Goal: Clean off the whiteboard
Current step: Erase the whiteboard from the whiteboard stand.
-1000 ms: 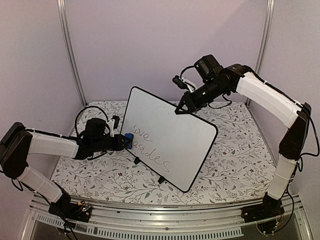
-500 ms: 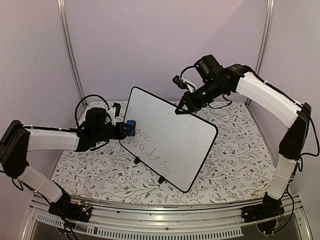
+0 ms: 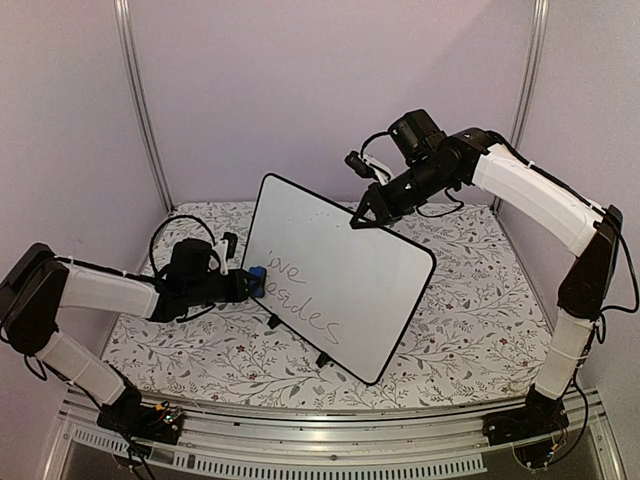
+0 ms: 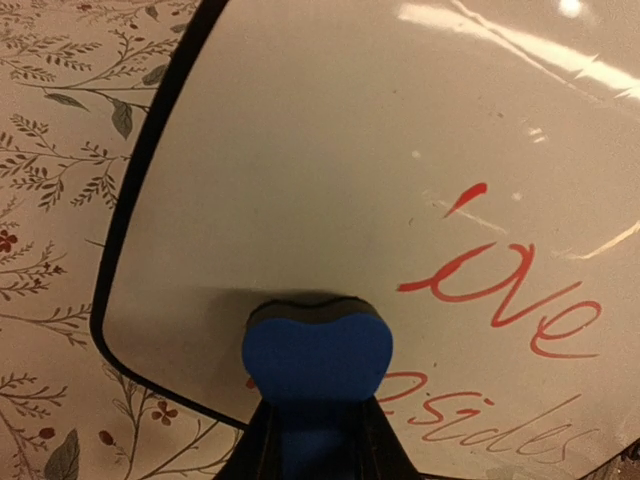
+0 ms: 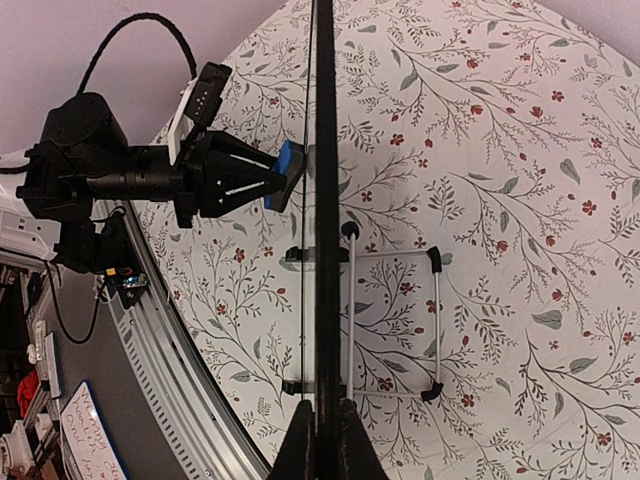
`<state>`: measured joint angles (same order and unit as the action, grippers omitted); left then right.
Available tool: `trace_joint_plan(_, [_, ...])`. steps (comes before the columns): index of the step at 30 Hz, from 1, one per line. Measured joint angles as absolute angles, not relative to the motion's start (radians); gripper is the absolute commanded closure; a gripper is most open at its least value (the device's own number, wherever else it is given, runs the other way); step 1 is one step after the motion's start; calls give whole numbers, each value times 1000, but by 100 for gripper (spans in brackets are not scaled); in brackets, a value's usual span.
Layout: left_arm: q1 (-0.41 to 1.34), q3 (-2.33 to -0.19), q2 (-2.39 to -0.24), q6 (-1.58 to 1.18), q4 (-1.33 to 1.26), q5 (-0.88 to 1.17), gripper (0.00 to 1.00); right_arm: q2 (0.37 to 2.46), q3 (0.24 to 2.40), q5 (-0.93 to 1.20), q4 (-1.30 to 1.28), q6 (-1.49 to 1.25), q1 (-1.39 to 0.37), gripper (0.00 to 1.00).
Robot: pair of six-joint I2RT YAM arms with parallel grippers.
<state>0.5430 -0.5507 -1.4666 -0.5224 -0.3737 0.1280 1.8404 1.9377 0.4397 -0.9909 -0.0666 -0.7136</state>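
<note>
The whiteboard (image 3: 345, 275) stands tilted on small black feet, with handwriting across its lower left. My right gripper (image 3: 362, 217) is shut on its top edge; in the right wrist view the board (image 5: 325, 200) runs edge-on between those fingers (image 5: 326, 430). My left gripper (image 3: 245, 284) is shut on a blue eraser (image 3: 257, 279) pressed against the board's left part. In the left wrist view the eraser (image 4: 317, 355) sits on the white face (image 4: 330, 170) just left of the red letters "ove" (image 4: 500, 295).
A floral cloth (image 3: 470, 320) covers the table. A wire stand (image 5: 395, 320) props the board from behind. The aluminium rail (image 3: 330, 425) runs along the near edge. Purple walls and metal posts (image 3: 140, 100) enclose the space.
The left gripper slid the eraser up along the board's left side, then came back down to where it was. The right gripper and the board held still.
</note>
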Motion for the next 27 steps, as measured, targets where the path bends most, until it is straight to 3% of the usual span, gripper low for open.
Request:
trace_joint_plan(16, [543, -730, -1504, -492, -355, 125, 100, 1840, 1938, 424, -995, -89, -713, 100])
trace_joint_plan(27, [581, -576, -1506, -517, -436, 142, 100, 1840, 1938, 424, -995, -90, -713, 100])
